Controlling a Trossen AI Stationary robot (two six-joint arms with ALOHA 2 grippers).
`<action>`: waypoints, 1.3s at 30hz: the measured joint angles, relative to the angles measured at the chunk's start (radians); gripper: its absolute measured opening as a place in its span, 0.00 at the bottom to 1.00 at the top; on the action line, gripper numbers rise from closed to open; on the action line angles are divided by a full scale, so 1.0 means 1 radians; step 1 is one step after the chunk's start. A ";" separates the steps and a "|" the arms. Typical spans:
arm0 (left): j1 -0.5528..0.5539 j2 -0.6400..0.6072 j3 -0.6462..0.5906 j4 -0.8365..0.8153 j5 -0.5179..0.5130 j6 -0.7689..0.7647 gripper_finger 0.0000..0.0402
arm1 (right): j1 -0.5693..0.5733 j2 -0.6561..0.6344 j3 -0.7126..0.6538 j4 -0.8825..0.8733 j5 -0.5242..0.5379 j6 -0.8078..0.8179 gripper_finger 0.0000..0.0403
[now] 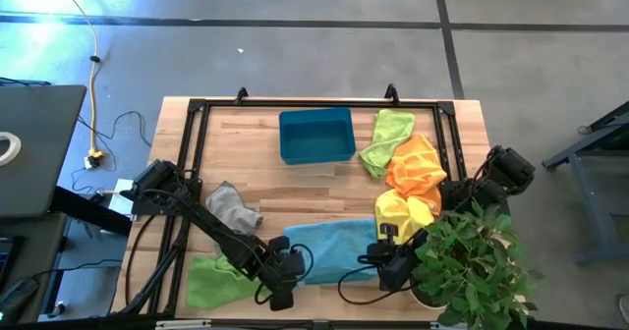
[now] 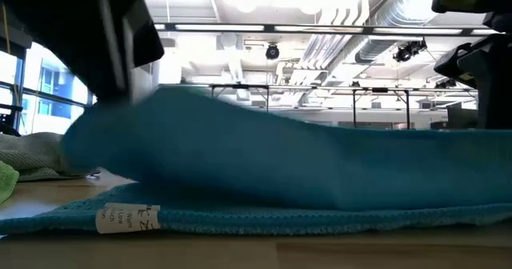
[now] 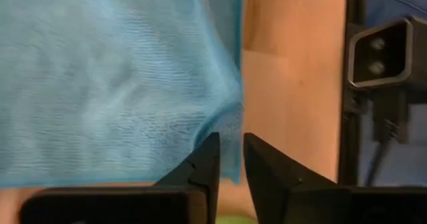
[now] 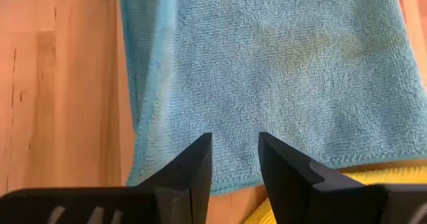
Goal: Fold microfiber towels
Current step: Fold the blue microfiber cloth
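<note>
A light blue microfiber towel (image 1: 329, 249) lies near the table's near edge, one layer folded over another. In the low view its upper layer (image 2: 264, 157) bulges above the lower edge with the label (image 2: 126, 218). My left gripper (image 1: 287, 269) stands at the towel's left edge, its fingers (image 3: 230, 139) a narrow gap apart, with the towel's edge showing in the gap. My right gripper (image 1: 385, 261) is open above the towel's right end, and the flat cloth (image 4: 280, 71) shows between its fingers (image 4: 233, 136). My left gripper comes slanting down at the blue towel's left edge (image 3: 230, 121), close to a corner. I cannot tell whether the fingers touch the cloth.
A grey towel (image 1: 234, 210) and a lime green one (image 1: 211, 283) lie to the left. Yellow (image 1: 401, 212), orange (image 1: 415, 168) and green (image 1: 388, 138) towels lie in a row at the right. A teal bin (image 1: 316, 136) stands at the far middle, and a potted plant (image 1: 472, 266) at the near right.
</note>
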 joint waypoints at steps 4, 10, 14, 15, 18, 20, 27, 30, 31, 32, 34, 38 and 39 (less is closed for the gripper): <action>0.000 0.000 0.000 0.014 0.043 -0.013 0.22 | -0.001 0.000 0.000 0.006 -0.010 -0.011 0.28; 0.010 0.000 0.000 -0.001 -0.031 -0.005 0.27 | -0.001 0.000 0.000 0.006 0.012 -0.010 0.28; 0.032 0.000 0.000 -0.007 -0.101 0.004 0.26 | -0.001 0.000 0.000 -0.012 0.071 -0.010 0.28; 0.039 0.000 0.000 -0.015 -0.109 0.010 0.26 | -0.001 0.000 0.000 -0.022 0.088 -0.008 0.28; 0.059 0.000 0.000 -0.038 -0.124 0.036 0.26 | -0.012 0.000 0.000 -0.067 0.105 0.011 0.28; 0.075 0.000 0.000 -0.059 -0.124 0.058 0.26 | -0.027 0.000 0.000 -0.112 0.105 0.046 0.28; 0.125 0.000 -0.003 -0.099 -0.121 0.114 0.26 | -0.098 0.000 0.000 -0.236 0.100 0.070 0.28; 0.141 0.000 -0.026 -0.094 -0.107 0.115 0.26 | -0.118 0.000 0.000 -0.192 0.072 0.066 0.28; 0.145 0.000 -0.037 -0.091 -0.105 0.115 0.26 | -0.121 0.000 0.000 -0.172 0.067 0.059 0.28; 0.148 0.000 -0.050 -0.084 -0.104 0.115 0.26 | -0.124 0.000 0.000 -0.152 0.064 0.053 0.28; 0.154 0.000 -0.075 -0.067 -0.097 0.107 0.26 | -0.125 0.000 0.000 -0.126 0.064 0.036 0.28; 0.160 0.000 -0.102 -0.039 -0.086 0.107 0.26 | -0.131 0.000 0.000 -0.117 0.072 0.025 0.28; 0.160 0.000 -0.109 -0.032 -0.086 0.107 0.26 | -0.132 0.000 0.000 -0.118 0.073 0.024 0.28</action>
